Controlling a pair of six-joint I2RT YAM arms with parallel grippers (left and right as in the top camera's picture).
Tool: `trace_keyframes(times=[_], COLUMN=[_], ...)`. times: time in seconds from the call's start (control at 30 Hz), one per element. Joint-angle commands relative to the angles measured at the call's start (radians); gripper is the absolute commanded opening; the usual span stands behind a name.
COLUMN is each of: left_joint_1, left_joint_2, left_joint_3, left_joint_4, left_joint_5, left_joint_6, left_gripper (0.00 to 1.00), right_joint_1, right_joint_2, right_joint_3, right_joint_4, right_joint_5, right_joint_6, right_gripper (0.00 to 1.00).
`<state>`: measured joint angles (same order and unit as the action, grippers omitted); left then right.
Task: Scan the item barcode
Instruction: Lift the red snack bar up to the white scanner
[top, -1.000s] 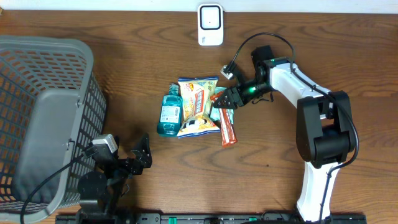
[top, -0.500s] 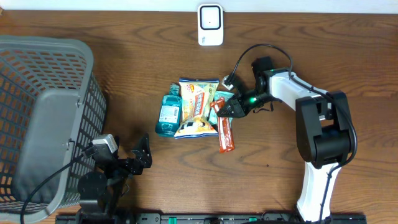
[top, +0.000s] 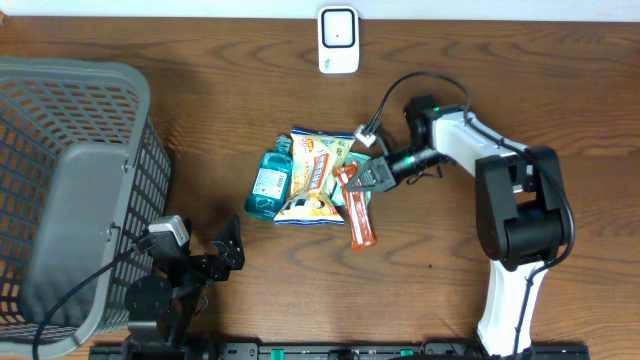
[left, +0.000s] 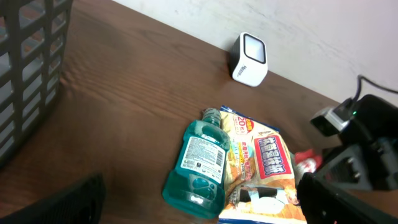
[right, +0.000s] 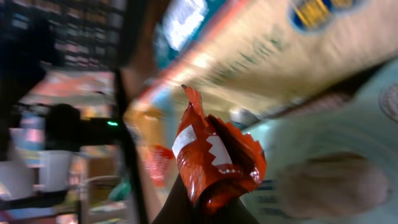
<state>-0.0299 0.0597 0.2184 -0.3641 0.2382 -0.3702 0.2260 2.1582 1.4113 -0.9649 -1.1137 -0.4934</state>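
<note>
A red snack bar (top: 361, 218) lies at the right edge of a small pile in the middle of the table. My right gripper (top: 372, 177) is shut on its upper end. In the right wrist view the crumpled red wrapper (right: 217, 158) is pinched between the jaws of that gripper (right: 208, 202). The white barcode scanner (top: 338, 40) stands at the table's far edge, also in the left wrist view as the scanner (left: 249, 58). My left gripper (top: 228, 250) is open above the table at the front left, holding nothing and well short of the pile.
A teal mouthwash bottle (top: 266, 184) and a yellow chip bag (top: 314, 176) lie beside the bar, with a pale packet (top: 352, 160) under my right gripper. A grey mesh basket (top: 70, 190) fills the left side.
My right gripper has shut on the red bar's end and moved slightly toward the front left. The bar and chip bag shifted with it. The left arm has not moved.
</note>
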Motion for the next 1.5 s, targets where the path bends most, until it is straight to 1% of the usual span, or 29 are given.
trace_keyframes(times=[0.0,0.07,0.23,0.5,0.63,0.73,0.8,0.9,1.0,1.07,1.13,1.27,1.47], left_joint_1=[-0.004,-0.004,-0.004,-0.004,-0.004,-0.004,-0.004,-0.004,-0.004,-0.004,-0.004,-0.004,-0.004], left_joint_2=[-0.002,-0.002,-0.002,-0.002,-0.002,-0.002,-0.002,-0.002,-0.002,-0.002,-0.002,-0.002,-0.002], left_joint_3=[0.001,0.001,0.001,0.001,0.001,0.001,0.001,0.001,0.001,0.001,0.001,0.001,0.001], left_joint_4=[-0.002,-0.002,-0.002,-0.002,-0.002,-0.002,-0.002,-0.002,-0.002,-0.002,-0.002,-0.002,-0.002], left_joint_5=[0.012,0.012,0.012,0.012,0.012,0.012,0.012,0.012,0.012,0.012,0.012,0.012,0.012], left_joint_6=[-0.013,-0.013,-0.013,-0.013,-0.013,-0.013,-0.013,-0.013,-0.013,-0.013,-0.013,-0.013,-0.013], left_gripper=[0.98,0.98,0.98,0.98,0.98,0.98,0.98,0.98,0.98,0.98,0.98,0.98,0.98], right_joint_1=[-0.033,-0.041,-0.044,-0.044,-0.042,-0.027,-0.003,0.042,0.101,0.14,0.177,0.222,0.224], right_joint_2=[-0.072,-0.114,-0.241,-0.43,-0.501,-0.539,-0.549,-0.547,-0.546,-0.544,-0.534,-0.48,-0.334], right_joint_3=[0.059,0.067,0.067,0.067,0.067,0.067,0.067,0.067,0.067,0.067,0.067,0.067,0.067], right_joint_4=[-0.056,-0.079,-0.109,-0.113,-0.105,-0.03,0.051,0.187,0.333,0.417,0.497,0.647,0.904], right_joint_5=[-0.151,-0.15,-0.151,-0.153,-0.124,0.026,0.159,0.367,0.677,0.852,0.987,1.125,1.277], right_joint_6=[-0.058,-0.053,0.024,0.294,0.313,0.314,0.334,0.485,0.629,0.661,0.661,0.66,0.65], right_gripper=[0.01,0.01,0.01,0.01,0.01,0.01,0.01,0.01,0.01,0.01,0.01,0.01,0.01])
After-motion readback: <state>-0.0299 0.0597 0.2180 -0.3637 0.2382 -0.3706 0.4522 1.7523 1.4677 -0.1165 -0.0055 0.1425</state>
